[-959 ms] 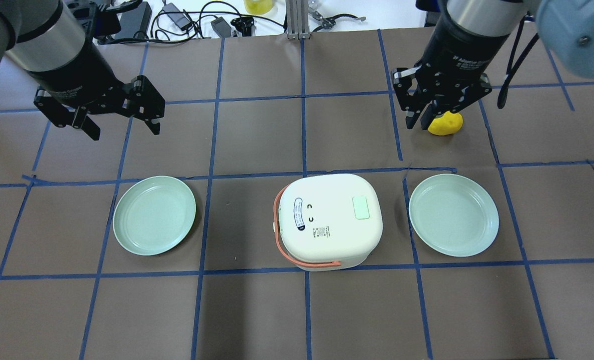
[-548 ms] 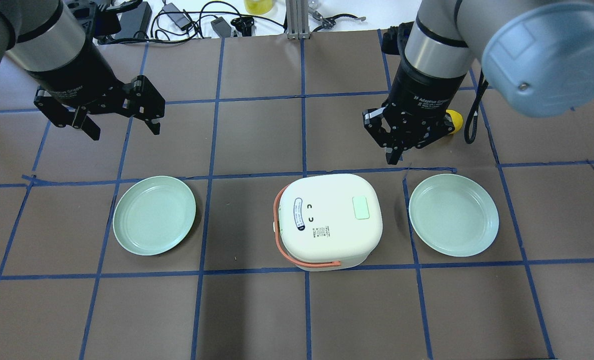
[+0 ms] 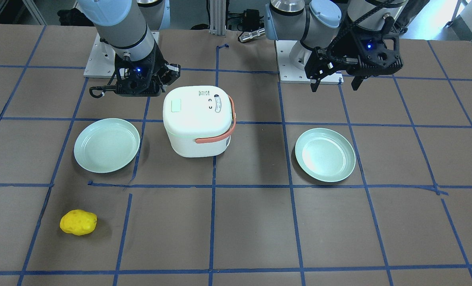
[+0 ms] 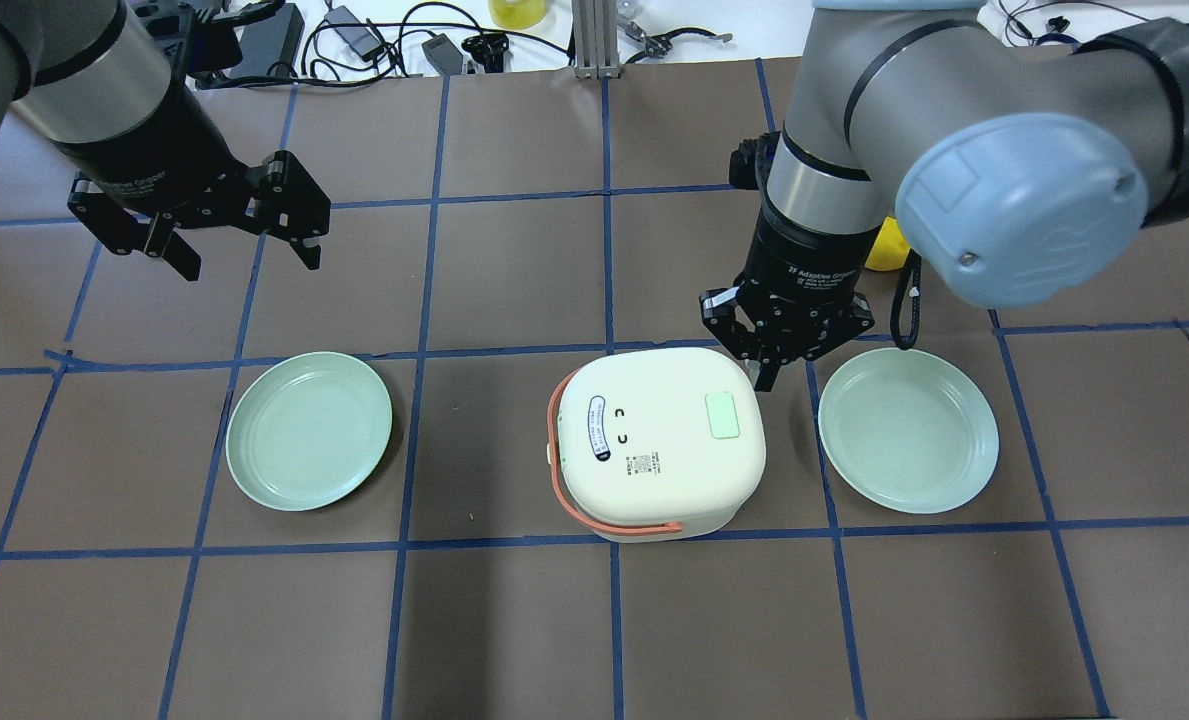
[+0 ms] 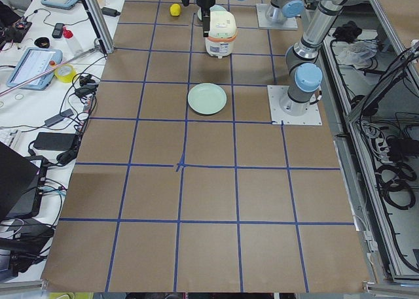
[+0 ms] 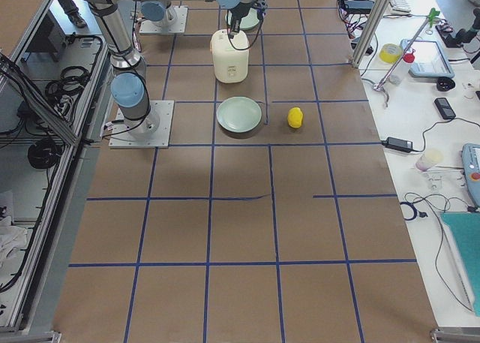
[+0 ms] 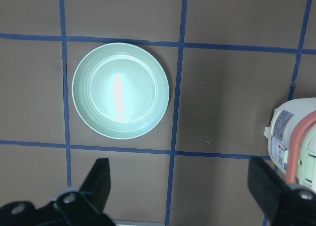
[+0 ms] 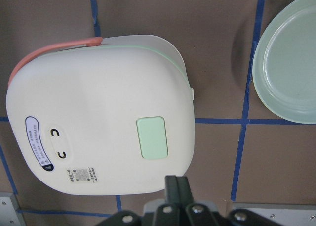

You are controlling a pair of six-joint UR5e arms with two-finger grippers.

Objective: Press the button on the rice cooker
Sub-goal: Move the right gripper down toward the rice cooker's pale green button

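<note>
The white rice cooker (image 4: 644, 470) with an orange handle stands mid-table, with a pale green button (image 4: 722, 414) on its lid. My right gripper (image 4: 766, 374) is shut and empty, and hovers at the cooker's far right corner, just beyond the button. In the right wrist view its closed fingertips (image 8: 176, 182) sit just off the lid's edge below the button (image 8: 152, 137). My left gripper (image 4: 249, 258) is open and empty, high above the table at far left. The left wrist view shows its fingers (image 7: 98, 174) wide apart.
A pale green plate (image 4: 310, 430) lies left of the cooker, and another (image 4: 909, 430) lies right of it. A yellow lump (image 3: 78, 222) lies beyond the right plate, partly hidden by my right arm in the overhead view. Cables and tools lie past the table's far edge.
My right arm has moved from over the yellow lump toward me and leftward to the cooker's far right corner. The left arm has not moved.
</note>
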